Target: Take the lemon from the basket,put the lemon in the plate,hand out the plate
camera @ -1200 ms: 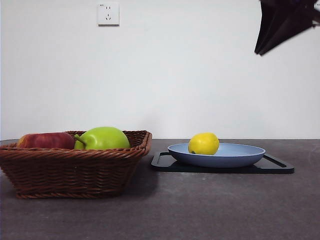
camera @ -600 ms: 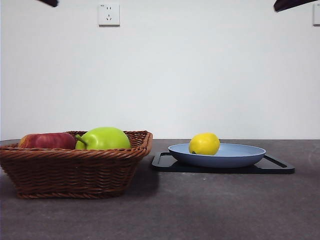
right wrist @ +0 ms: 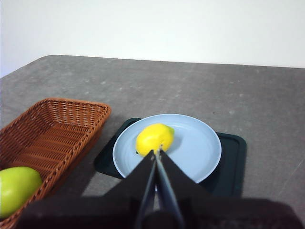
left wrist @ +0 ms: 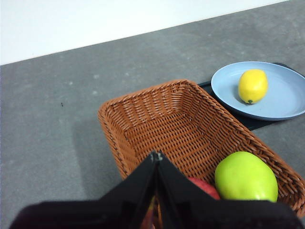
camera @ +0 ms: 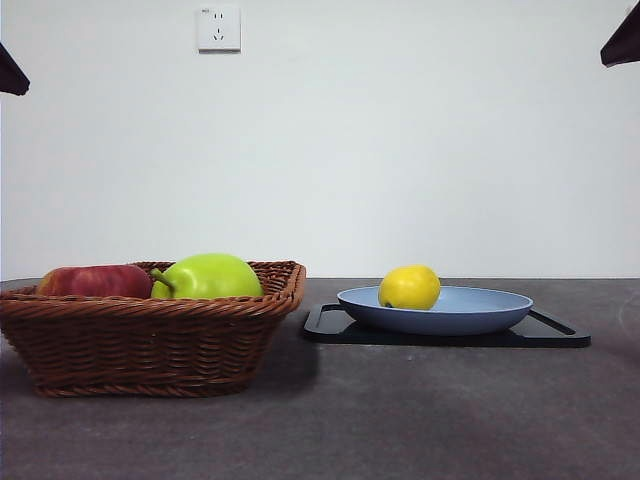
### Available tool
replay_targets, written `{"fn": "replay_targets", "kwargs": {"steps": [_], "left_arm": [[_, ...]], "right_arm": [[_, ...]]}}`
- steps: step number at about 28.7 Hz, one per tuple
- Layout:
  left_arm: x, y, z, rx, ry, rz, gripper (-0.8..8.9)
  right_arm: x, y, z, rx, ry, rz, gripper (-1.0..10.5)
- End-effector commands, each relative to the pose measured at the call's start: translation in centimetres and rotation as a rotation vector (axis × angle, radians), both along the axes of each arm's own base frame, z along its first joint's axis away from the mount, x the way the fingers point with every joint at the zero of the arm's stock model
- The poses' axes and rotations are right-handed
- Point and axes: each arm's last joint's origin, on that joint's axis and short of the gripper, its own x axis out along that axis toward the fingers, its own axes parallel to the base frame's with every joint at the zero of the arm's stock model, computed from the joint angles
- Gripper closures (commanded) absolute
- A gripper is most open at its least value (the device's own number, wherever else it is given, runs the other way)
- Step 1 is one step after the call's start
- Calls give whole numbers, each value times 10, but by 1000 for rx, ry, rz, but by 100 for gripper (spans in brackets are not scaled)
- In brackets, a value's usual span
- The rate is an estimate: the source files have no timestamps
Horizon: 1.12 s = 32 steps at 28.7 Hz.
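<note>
The yellow lemon [camera: 409, 287] [right wrist: 153, 138] [left wrist: 252, 86] lies on the left part of the light blue plate [camera: 480, 310] [right wrist: 200, 143] [left wrist: 286, 95]. To the plate's left stands the brown wicker basket [camera: 150, 345] [left wrist: 157, 124] [right wrist: 52, 129]. My left gripper [left wrist: 156, 156] is shut and empty, high over the basket. High up to the right of the plate and equally empty, my right gripper [right wrist: 156, 153] is shut. In the front view each arm shows only as a dark tip at a top corner.
A green stemmed fruit [camera: 207, 276] [left wrist: 246, 176] and a red apple [camera: 95, 281] [left wrist: 205, 187] lie in the basket. The plate rests on a flat black tray [camera: 560, 335] [right wrist: 233, 162]. A wall socket [camera: 219, 28] is on the white wall behind.
The dark arm at the top right of the front view has moved to the corner. A second dark tip has appeared at the top left edge. Lemon, plate and basket have not moved.
</note>
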Motion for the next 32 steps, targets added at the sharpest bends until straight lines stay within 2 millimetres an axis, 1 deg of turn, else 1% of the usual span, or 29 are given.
{"fn": "replay_targets", "kwargs": {"steps": [1, 14, 16, 20, 24, 28, 30, 32], "left_arm": [[0, -1, 3, -15, -5, -5, 805], [0, -1, 3, -17, -8, -7, 805], [-4, 1, 3, -7, -7, -7, 805], [-27, 19, 6, 13, -47, 53, 805], [-45, 38, 8, -55, -193, 170, 805], [-47, 50, -2, -81, -327, 316, 805], [-43, 55, -13, -80, -361, 382, 805], [-39, 59, -26, -79, -370, 407, 805]], "right_arm": [[0, 1, 1, 28, 5, -1, 943], [0, 1, 1, 28, 4, -1, 943], [0, 1, 1, 28, 4, -1, 943], [0, 1, 1, 28, 4, -2, 943], [0, 1, 1, 28, 4, -2, 943], [0, 1, 1, 28, 4, -2, 943], [0, 1, 1, 28, 4, -2, 943], [0, 1, 1, 28, 4, -2, 943]]}}
